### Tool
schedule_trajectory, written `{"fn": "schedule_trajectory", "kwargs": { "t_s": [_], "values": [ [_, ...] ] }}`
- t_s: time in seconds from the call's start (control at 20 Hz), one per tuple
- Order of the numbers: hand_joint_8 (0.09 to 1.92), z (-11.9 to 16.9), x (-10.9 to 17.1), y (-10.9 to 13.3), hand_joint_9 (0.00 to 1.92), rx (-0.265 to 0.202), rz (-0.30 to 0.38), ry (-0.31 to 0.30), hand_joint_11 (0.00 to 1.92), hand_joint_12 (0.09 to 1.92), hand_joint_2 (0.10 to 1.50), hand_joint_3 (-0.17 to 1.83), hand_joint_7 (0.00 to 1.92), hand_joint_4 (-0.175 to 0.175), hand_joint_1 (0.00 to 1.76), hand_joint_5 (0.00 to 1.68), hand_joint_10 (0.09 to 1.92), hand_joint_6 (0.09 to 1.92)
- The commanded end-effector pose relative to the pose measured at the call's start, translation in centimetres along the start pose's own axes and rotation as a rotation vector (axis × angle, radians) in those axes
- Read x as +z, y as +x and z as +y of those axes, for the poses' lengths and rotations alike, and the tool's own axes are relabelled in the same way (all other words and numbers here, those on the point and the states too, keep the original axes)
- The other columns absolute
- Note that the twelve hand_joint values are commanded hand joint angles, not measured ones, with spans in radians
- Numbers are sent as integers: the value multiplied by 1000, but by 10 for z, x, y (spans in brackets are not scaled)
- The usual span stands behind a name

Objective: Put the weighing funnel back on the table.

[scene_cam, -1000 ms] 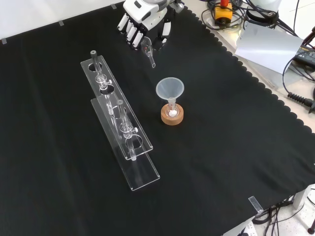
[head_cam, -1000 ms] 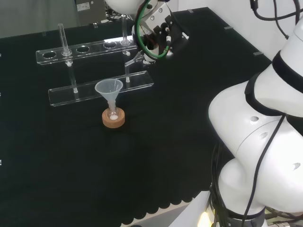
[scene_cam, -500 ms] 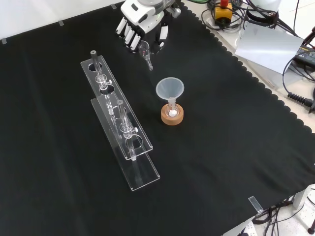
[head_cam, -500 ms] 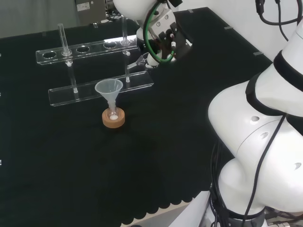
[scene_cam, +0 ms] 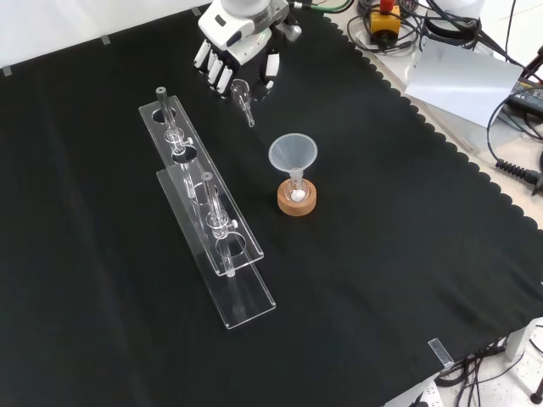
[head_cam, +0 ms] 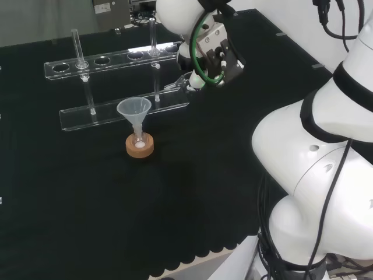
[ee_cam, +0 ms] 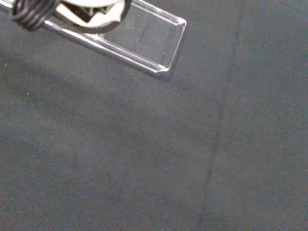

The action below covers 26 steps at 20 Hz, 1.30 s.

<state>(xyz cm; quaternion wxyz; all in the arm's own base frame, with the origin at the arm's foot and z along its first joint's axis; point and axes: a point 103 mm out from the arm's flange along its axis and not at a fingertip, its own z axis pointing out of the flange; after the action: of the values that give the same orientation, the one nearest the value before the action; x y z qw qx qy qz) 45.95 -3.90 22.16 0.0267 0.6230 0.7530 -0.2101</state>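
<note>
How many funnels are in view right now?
2. The funnel stands in a small flask on a cork ring, mid front view. The weighing funnel is held by the hand near that view's top. None looks hidden.

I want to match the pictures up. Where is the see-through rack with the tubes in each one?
Head view: the rack stretches across the upper left, behind the funnel.
Front view: the rack runs slantwise left of centre, left of the funnel.
Wrist view: one end of the rack's base plate, close up on the black cloth.
Shared landmark: the funnel on its cork ring, in head and front views.
</note>
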Motion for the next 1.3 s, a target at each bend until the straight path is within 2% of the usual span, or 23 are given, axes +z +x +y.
{"fn": "schedule_trajectory", "kwargs": {
  "t_s": [0.05,0.5,1.3],
  "values": [
    [711,22,37,9,1068,-46,80,-35,642,1207,721,743,774,140,1072,1058,498,1078],
    [714,40,70,3,1070,-59,141,-30,648,1204,724,740,775,133,1073,1056,498,1080],
    [720,56,118,13,1072,-75,227,-38,663,1195,729,732,774,117,1075,1054,496,1082]
  ]
}}
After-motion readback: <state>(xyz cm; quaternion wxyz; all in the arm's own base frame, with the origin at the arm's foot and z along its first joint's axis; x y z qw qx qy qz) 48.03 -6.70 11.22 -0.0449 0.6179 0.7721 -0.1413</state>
